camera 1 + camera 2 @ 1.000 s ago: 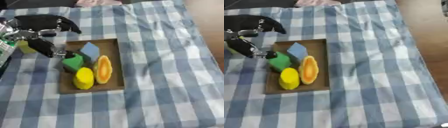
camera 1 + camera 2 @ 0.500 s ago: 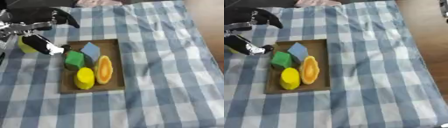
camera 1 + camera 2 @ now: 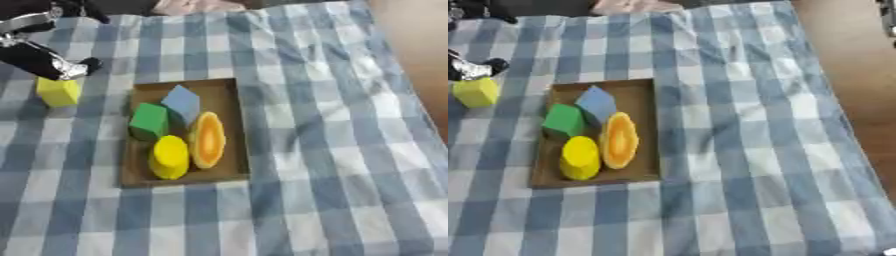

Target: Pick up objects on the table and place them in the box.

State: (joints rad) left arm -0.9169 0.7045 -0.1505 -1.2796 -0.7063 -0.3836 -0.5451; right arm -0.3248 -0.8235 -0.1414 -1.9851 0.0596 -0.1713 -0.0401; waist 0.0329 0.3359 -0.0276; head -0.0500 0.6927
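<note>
Already four pieces lie in the brown box (image 3: 227,127): a blue block (image 3: 183,101) at its 12 o'clock end, a green block (image 3: 149,121) at 9 o'clock, a yellow cylinder (image 3: 170,157) toward 7 o'clock and an orange oval piece (image 3: 207,139) along the 3 o'clock side. One yellow block (image 3: 58,92) sits outside on the checked surface (image 3: 332,150), at about 10 o'clock from the box and clearly apart from its rim.

Above that block, at its 12 o'clock, is the left robot hand (image 3: 39,59). Its dark fingers (image 3: 33,61) angle down toward the block's top edge. They do not touch it and are spread, not curled, though most of the hand is cut off by the upper left corner. The right robot hand does not show in either view.

Several things could go wrong from here. If the fingers come down on the block's near corner instead of straddling it, the block may skid toward 9 o'clock and off the cloth's visible part. The cloth is wrinkled and may bunch up under a pushing finger, which would tip the block. The box is also crowded. Free floor seems left mostly around its 1 to 2 o'clock corner, so a block released too far toward 9 o'clock could land on the blue or green piece and roll back out over the low rim.
</note>
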